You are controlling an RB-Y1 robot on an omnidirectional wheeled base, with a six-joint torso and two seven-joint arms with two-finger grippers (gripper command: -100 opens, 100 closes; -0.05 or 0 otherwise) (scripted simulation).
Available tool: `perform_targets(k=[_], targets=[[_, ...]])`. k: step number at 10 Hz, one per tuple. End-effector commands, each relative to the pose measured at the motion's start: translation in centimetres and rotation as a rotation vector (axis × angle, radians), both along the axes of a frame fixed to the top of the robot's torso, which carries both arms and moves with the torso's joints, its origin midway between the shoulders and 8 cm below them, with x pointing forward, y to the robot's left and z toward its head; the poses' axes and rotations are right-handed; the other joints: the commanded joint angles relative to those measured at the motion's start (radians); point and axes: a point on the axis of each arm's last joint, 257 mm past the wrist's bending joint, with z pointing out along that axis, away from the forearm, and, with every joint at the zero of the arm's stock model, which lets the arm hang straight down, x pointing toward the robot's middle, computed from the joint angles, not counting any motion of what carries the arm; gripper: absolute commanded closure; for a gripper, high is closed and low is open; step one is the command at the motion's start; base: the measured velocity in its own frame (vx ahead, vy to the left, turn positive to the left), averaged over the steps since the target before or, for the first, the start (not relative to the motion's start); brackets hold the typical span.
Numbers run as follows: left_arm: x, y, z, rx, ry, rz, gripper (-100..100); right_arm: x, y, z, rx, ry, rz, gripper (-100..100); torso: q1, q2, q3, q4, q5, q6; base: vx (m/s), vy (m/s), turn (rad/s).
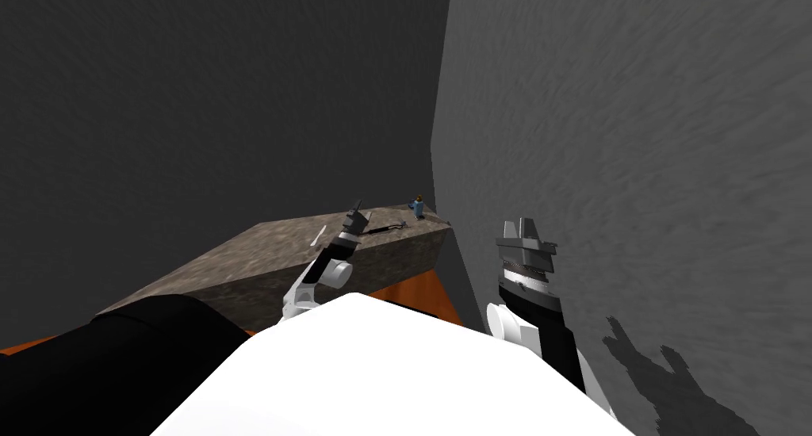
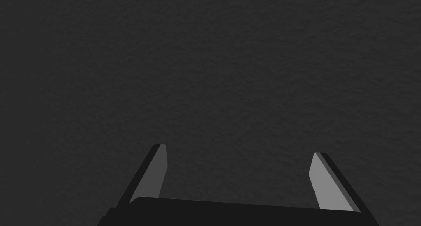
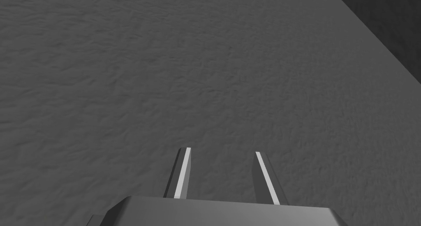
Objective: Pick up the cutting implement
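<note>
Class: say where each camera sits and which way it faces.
Head view: on the head, looking out across the stone-topped counter; left gripper and right gripper show.
Left wrist view: on the left hand, facing a dark wall; open fingers show.
Right wrist view: on the right hand, facing a grey wall; fingers apart.
Shared: head and right wrist views, the grey wall.

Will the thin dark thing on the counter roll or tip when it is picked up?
Probably neither: the dark thing lies flat and low on the counter. It looks slim, so likely light, and it may slide when nudged.
</note>
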Motion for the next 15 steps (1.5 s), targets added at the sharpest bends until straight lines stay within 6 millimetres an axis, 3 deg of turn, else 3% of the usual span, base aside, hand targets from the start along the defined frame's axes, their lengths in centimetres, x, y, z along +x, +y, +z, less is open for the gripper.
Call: perform_targets(k=[1,10,15], targets=[[0.9,0.3,-0.6,-0.022,0.042,-0.026,-100,0.0,0.0,0.0,0.000,0.000,0.000,0,0.000,0.000,0.000,0.000,0.000,0.000,0.003,-0.022,-0.037],[4.6,1.8,-3.6,-0.113,0.250,-0.089,-100,0.0,0.0,0.0,0.000,0.000,0.000,0,0.000,0.000,0.000,0.000,0.000,0.000,0.004,-0.016,-0.032],[5.6,2.5,-5.5,-0.140,0.348,-0.089,-100,0.0,0.0,0.0,0.000,0.000,0.000,0,0.000,0.000,0.000,0.000,0.000,0.000,0.004,-0.011,-0.018]])
